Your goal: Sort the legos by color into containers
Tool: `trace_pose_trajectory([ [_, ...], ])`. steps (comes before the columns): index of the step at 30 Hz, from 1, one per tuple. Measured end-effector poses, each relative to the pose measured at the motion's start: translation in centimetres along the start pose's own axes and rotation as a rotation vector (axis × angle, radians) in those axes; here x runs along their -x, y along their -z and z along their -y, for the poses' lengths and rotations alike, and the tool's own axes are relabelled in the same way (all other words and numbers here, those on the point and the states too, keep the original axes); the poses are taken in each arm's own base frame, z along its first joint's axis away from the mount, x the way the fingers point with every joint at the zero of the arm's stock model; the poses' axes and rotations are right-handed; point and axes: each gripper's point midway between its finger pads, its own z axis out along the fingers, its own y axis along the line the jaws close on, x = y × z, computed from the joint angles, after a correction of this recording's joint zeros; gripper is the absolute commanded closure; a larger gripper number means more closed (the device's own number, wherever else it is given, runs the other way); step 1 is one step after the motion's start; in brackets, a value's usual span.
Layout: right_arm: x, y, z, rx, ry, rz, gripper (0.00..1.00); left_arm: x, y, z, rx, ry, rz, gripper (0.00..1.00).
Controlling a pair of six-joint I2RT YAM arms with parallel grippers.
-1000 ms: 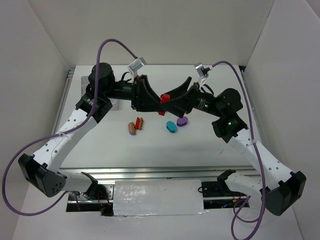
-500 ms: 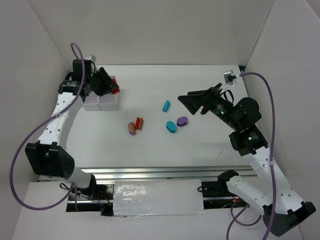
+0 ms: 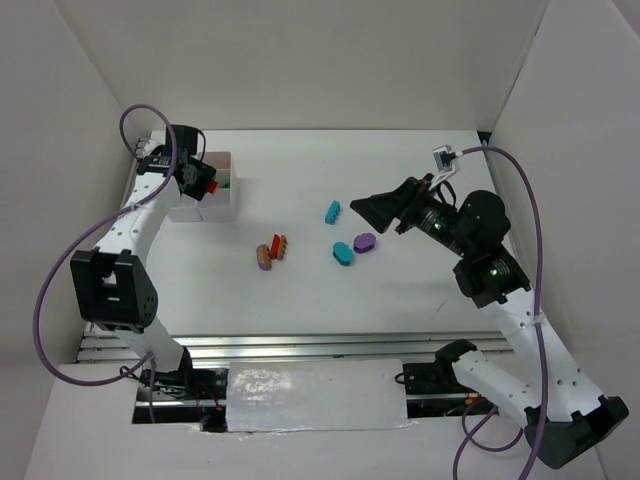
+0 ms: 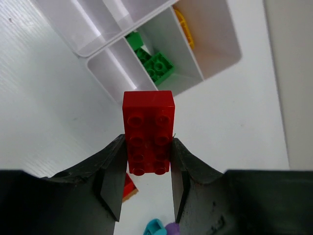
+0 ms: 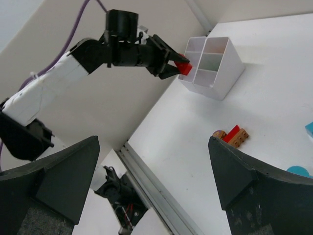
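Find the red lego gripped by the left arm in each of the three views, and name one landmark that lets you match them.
Top external: the red lego is far left, at the white tray.
Left wrist: it fills the centre, between the fingers of the left pincer, with the tray above it.
Right wrist: it is upper middle, at the tray's far corner.
Shared landmark: the white tray.
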Motion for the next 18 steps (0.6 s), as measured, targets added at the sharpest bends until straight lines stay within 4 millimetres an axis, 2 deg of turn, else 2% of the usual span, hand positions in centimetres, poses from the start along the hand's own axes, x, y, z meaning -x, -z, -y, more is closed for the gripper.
trace_pose_trajectory([
  [5,-0.9,0.1,-0.4,0.036,-0.004,-0.042,0.0,-0.9,-3.0,-1.8,0.074,0.091,-0.002,0.96],
  [8,-1.2,0.2,-0.7,0.054,-0.004,-0.057,0.0,-0.8,-3.6,-1.1,0.05,0.146,0.008,0.95],
  [12,-2.0,0.1,-0.7,0.07,-0.011,-0.088,0.0,-0.6,-4.1,0.2,0.008,0.201,0.016,0.87],
  [18,-2.4,-0.1,-0.5,0.075,-0.01,-0.108,0.0,-1.0,-5.8,0.6,-0.002,0.242,0.009,0.82],
])
